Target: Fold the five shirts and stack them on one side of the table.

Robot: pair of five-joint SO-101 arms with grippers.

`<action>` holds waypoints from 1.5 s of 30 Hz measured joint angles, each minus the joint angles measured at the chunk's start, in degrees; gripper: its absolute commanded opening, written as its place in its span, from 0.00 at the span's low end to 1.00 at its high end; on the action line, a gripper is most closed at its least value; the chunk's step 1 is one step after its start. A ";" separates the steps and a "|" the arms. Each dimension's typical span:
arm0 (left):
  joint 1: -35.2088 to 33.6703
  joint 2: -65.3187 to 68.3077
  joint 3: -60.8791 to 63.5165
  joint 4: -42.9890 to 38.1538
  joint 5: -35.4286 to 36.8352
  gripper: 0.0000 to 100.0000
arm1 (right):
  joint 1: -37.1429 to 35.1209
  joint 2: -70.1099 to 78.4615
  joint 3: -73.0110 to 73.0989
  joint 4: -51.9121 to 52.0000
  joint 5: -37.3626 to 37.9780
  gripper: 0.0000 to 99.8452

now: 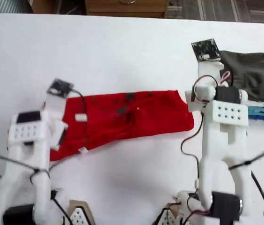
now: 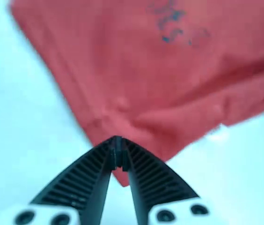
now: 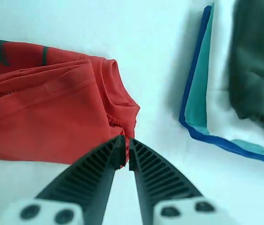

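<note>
My left gripper (image 2: 117,157) is shut and empty above the left end of the red shirt (image 1: 136,117), my right gripper (image 3: 125,146) likewise above its right end. The shirt lies stretched across the worktop (image 1: 99,51). Farther right sits a stack of folded shirts (image 1: 258,77).

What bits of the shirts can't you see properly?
- Stack: high view, cut off by the edge, partly behind the right arm; number of shirts unclear.
- Red shirt: high view, one end hidden under the left arm.
- Print: left wrist view, blurred.
</note>
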 measured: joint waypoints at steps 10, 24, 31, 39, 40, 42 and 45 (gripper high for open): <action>0.18 7.12 5.98 -3.08 -0.97 0.03 | 12.40 -6.59 20.48 -7.12 0.35 0.02; -4.13 -6.59 1.49 6.51 -8.53 0.03 | 13.63 -10.37 44.04 -31.03 2.29 0.02; -12.48 -8.79 -11.43 6.51 -1.32 0.24 | 13.63 -11.34 48.00 -36.92 2.29 0.02; -12.31 17.49 -28.57 10.46 4.84 0.22 | 13.63 -11.34 48.09 -37.27 2.29 0.02; -12.31 20.57 -30.51 10.73 3.96 0.22 | 13.63 -11.34 48.09 -37.45 2.29 0.02; -12.31 26.55 -34.02 11.25 2.90 0.22 | 13.63 -11.34 48.09 -37.63 2.29 0.02; -12.31 34.46 -37.80 11.96 2.55 0.22 | 13.63 -11.34 48.09 -37.63 2.29 0.02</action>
